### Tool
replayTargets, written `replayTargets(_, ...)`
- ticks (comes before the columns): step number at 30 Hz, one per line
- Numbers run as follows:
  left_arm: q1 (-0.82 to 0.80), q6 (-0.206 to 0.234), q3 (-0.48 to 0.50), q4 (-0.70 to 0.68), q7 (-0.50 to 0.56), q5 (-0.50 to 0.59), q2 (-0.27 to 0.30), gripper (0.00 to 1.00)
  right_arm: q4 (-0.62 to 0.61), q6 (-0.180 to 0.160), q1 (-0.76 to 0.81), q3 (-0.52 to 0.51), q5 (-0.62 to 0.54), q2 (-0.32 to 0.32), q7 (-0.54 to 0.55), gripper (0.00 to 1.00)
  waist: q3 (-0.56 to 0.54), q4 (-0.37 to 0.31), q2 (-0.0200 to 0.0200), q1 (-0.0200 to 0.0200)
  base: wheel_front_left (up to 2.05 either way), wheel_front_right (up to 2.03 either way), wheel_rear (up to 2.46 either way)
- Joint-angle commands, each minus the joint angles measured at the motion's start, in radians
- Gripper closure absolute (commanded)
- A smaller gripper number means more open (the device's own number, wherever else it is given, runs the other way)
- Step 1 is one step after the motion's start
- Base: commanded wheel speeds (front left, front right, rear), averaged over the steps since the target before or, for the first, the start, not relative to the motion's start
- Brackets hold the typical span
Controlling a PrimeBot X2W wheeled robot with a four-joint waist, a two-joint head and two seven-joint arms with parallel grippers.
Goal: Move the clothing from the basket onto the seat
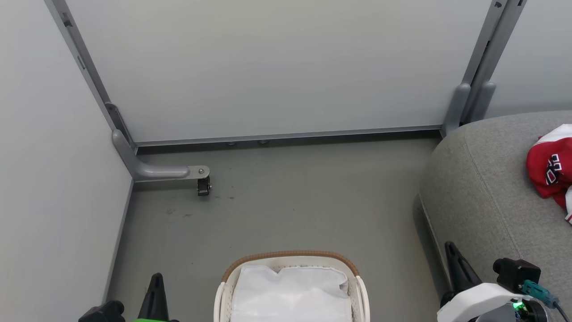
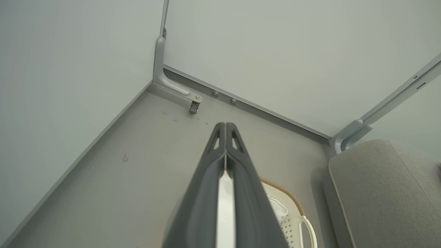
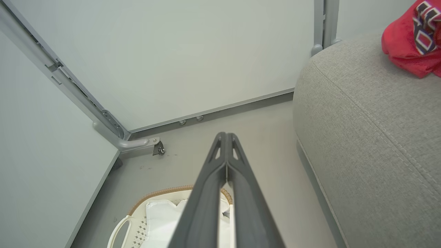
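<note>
Red clothing [image 1: 550, 170] lies on the seat [image 1: 482, 201], well apart from the basket [image 1: 292, 256] on the floor [image 1: 286, 201]. The left end effector [image 2: 225, 126] and right end effector [image 3: 225, 136] have fingers pressed together, empty.

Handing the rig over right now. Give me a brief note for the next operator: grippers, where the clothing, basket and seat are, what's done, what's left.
Left gripper: shut, empty, left of the basket.
Right gripper: shut, empty, between basket and seat.
Clothing: red heap lying on the seat.
Basket: on the floor; the part in view holds its white liner, no red.
Done: clothing moved, as far as seen.
Left: check the basket's near end, cut off in view.
</note>
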Motion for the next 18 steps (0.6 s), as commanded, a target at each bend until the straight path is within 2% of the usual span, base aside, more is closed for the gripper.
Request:
replayTargets(1, -0.04, -0.008, 0.016, -0.015, 0.009, -0.034, -0.003, 1.0, -0.023, 0.0, -0.028, -0.005, 0.044, -0.005, 0.007, 1.0, 0.001, 0.0, 0.0, 0.0, 0.0, 0.0, 0.0)
replayTargets(18, -0.081, -0.046, 0.08, -0.02, 0.079, -0.256, -0.014, 1.0, -0.047, 0.0, -0.045, -0.027, 0.319, -0.007, 0.075, 1.0, 0.009, -0.006, 0.0, 0.0, 0.0, 0.0, 0.0)
